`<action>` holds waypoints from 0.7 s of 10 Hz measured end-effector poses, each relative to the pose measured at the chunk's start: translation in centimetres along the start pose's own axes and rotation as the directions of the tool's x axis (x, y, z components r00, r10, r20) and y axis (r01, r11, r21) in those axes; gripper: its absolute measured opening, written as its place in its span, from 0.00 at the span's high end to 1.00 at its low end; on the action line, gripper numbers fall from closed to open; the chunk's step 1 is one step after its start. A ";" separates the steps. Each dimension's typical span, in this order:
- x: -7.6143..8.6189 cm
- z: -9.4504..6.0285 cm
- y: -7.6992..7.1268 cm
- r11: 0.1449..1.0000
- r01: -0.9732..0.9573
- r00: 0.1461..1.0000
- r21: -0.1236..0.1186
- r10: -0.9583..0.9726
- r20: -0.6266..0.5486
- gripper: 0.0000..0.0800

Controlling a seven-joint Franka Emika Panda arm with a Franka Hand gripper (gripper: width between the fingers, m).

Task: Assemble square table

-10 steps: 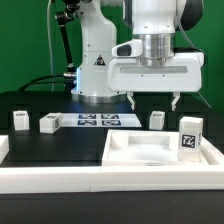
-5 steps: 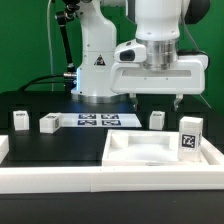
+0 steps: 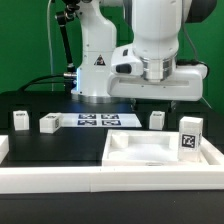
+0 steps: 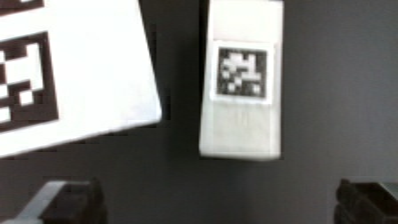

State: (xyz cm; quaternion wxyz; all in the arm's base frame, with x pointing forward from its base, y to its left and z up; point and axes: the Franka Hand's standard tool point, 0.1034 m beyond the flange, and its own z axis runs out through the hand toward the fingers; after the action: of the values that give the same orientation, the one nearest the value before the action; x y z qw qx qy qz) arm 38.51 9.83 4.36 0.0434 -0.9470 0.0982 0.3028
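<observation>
The square tabletop [image 3: 160, 152], a white slab with a raised rim, lies at the front on the exterior view's right. One tagged white leg [image 3: 190, 135] stands on its right side. Another leg [image 3: 157, 119] sits behind it beside the marker board, and two legs [image 3: 17, 120] [image 3: 48, 123] sit on the exterior view's left. My gripper [image 3: 155, 103] hangs open and empty above the leg by the marker board. In the wrist view that leg [image 4: 244, 85] lies below the open gripper [image 4: 221, 205], with both fingertips [image 4: 71, 200] dark at the edge.
The marker board [image 3: 97, 121] lies flat behind the tabletop and shows in the wrist view [image 4: 63, 80] beside the leg. A long white rail [image 3: 60, 180] borders the black surface at the front. The robot base [image 3: 95, 70] stands at the back.
The wrist has turned and shifted slightly toward the exterior view's right, so the hand is now angled. The parts have not moved.
</observation>
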 end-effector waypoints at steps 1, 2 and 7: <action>0.6 -0.1 -0.1 1.000 0.028 0.998 0.003 -0.028 0.061 0.19; 0.7 0.0 0.0 0.999 0.039 0.989 0.007 -0.039 0.139 0.19; 1.1 1.2 0.1 1.000 0.030 0.967 0.002 -0.029 0.255 0.19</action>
State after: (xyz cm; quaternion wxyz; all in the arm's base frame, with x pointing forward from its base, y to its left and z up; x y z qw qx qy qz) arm 38.66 9.76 2.72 0.0594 -0.9016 0.0775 0.4213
